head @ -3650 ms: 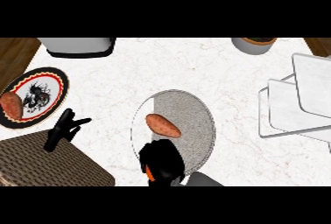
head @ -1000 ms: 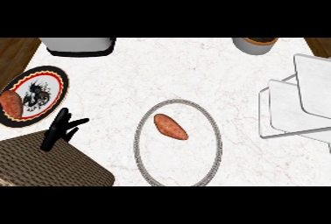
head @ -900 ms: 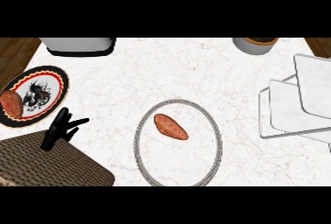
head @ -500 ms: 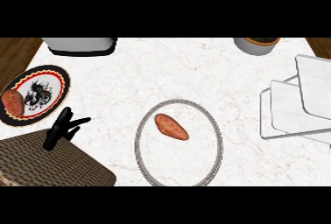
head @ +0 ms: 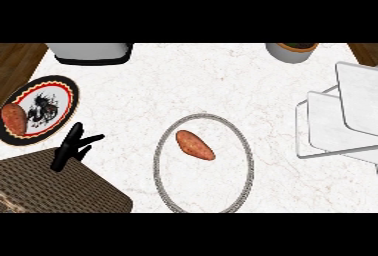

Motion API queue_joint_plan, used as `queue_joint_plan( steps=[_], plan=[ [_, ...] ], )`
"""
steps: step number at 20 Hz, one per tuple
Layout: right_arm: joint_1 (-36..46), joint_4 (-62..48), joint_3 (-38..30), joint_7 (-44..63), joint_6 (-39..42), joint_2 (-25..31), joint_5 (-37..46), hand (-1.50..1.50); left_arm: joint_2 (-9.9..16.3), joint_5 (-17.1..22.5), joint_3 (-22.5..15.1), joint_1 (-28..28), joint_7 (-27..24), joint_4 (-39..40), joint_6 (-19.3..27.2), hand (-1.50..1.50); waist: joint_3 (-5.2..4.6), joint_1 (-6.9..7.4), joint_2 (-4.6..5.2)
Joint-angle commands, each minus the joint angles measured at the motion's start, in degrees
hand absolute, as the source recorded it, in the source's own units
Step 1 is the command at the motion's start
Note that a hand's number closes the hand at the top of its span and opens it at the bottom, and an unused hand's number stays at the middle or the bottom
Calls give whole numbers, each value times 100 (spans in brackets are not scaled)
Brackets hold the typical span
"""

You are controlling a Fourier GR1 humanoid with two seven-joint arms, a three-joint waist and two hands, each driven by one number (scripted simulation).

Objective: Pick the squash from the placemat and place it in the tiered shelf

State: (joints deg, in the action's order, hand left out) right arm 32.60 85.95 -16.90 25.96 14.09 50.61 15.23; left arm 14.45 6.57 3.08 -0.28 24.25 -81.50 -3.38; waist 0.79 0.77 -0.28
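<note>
An orange-brown oblong squash (head: 195, 145) lies tilted on the upper left part of an oval white placemat (head: 238, 184) with a grey rim, at the middle of the marble counter. The white tiered shelf (head: 336, 127) stands at the right edge, with two flat levels and nothing on them. My left hand (head: 69, 149) rests at the left, fingers straight and spread, over the far edge of a woven mat, well left of the squash. It holds nothing. My right hand shows nowhere in the head view.
A black-rimmed plate (head: 52, 102) with a reddish-brown vegetable (head: 13, 118) sits at the far left. A brown woven mat (head: 52, 187) fills the lower left. A grey appliance (head: 90, 52) and a grey pot (head: 294, 51) stand along the far edge.
The right hand that was at the squash on the placemat 3.6 s ago has left the view. The squash has shifted a little to the right. The left hand has stayed still.
</note>
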Motion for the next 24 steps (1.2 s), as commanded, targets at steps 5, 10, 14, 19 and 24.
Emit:
queue_joint_plan(
  steps=[5, 10, 14, 19, 24],
  plan=[
    [312, -446, 316, -256, 341, 354, 386, 150, -399, 88, 171, 9, -761, 255, 144, 0, -89, 3, 50],
    [426, -566, -630, 199, -275, -195, -269, -150, -405, 45, 160, -184, -359, -42, 302, 0, -80, -85, 23],
    [511, -297, -851, 514, -467, -537, -627, -150, -396, 20, 271, -218, -631, 424, 261, 0, -86, -140, 18],
    [767, -837, -1370, 346, -692, -730, -1138, -150, -291, 88, 264, 63, -617, 125, 62, 0, -81, -59, 25],
    [1152, -982, -1789, 716, -1062, -572, -1363, -150, -421, 2, 226, -348, -315, 163, 270, 0, -83, -83, 34]
  ],
)
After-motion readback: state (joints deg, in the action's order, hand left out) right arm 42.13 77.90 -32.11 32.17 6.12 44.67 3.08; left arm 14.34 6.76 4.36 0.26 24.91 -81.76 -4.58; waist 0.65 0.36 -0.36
